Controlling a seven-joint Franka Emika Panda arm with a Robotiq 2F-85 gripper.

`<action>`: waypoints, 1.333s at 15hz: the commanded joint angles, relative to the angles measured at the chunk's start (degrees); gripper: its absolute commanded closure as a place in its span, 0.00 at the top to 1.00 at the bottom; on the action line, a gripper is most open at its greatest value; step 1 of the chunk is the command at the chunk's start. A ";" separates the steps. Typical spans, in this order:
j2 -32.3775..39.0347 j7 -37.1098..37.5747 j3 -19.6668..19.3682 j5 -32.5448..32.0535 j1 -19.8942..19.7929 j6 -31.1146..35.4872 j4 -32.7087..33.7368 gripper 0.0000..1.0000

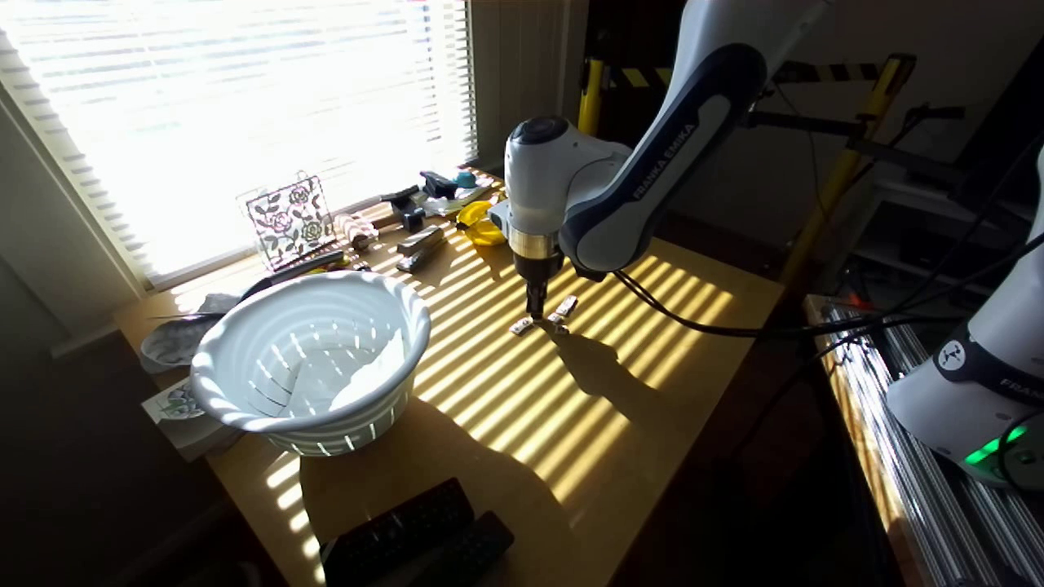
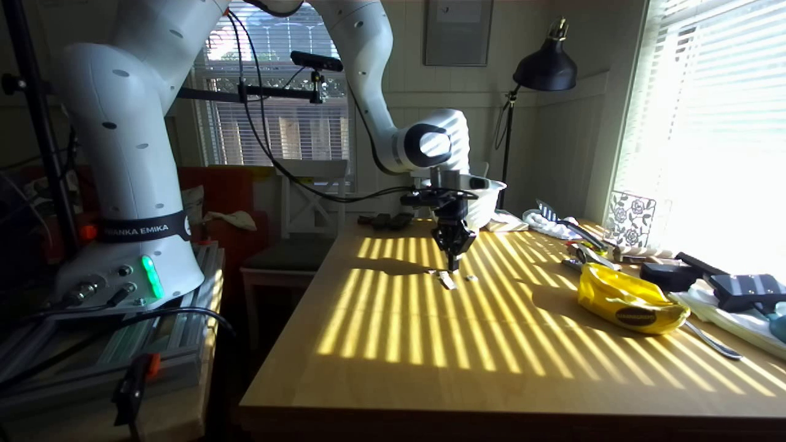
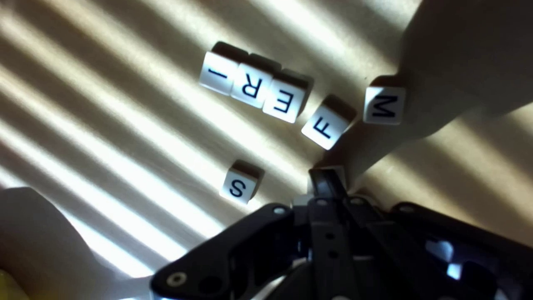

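Arm (image 2: 367, 55) arched, gripper (image 2: 453, 268) pointing straight down
The wrist (image 1: 537, 191) hangs nearly vertical at the end of the sloping forearm (image 1: 662, 163); in the wrist view, the fingers (image 3: 321, 184) meet side by side, and a green light (image 2: 151, 277) glows on the base (image 2: 132, 261).

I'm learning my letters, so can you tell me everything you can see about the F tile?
The F tile is a small white block, perhaps plastic, with a squarish face and a black F. It lies on the table, letter up. In the wrist view it sits between the E tile and the M tile, turned differently from both, touching neither. The gripper is near but not touching it.
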 commanded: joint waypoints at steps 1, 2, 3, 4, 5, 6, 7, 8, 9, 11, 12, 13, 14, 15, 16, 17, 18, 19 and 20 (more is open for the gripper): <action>-0.05 0.19 0.74 -0.77 -0.72 -0.17 0.10 0.01; -0.07 -0.13 0.87 -0.77 -0.81 -0.18 0.09 0.01; -0.08 -0.29 0.91 -0.78 -0.85 -0.18 0.09 0.01; -0.08 -0.40 0.93 -0.78 -0.85 -0.18 0.09 0.01; -0.08 -0.46 0.94 -0.79 -0.86 -0.18 0.09 0.01; -0.08 -0.50 0.95 -0.79 -0.86 -0.18 0.09 0.01; -0.08 -0.51 0.95 -0.79 -0.86 -0.18 0.08 0.01; -0.08 -0.52 0.95 -0.79 -0.86 -0.18 0.08 0.00; -0.01 -1.23 0.83 -1.54 -0.79 0.58 -0.06 0.00; 0.08 -1.90 0.13 -3.14 -0.25 1.44 -0.04 0.00; 0.10 -1.87 -0.29 -3.98 0.09 1.74 -0.02 0.00; 0.12 -2.42 -0.37 -4.91 0.15 1.84 0.07 0.00; 0.14 -2.78 -0.53 -5.97 0.29 2.06 0.08 0.00; 0.16 -3.19 -0.59 -6.90 0.35 2.21 0.11 0.00; 0.18 -3.59 -0.65 -7.86 0.43 2.21 0.12 0.00; 0.20 -3.79 -0.68 -8.55 0.47 2.31 0.12 0.00; 0.18 -3.94 -0.66 -9.11 0.47 2.45 0.09 0.00; -0.10 -4.07 -0.20 -8.89 0.07 2.52 -0.08 0.00; -0.48 -4.37 0.66 -7.76 -0.69 2.23 -0.27 0.00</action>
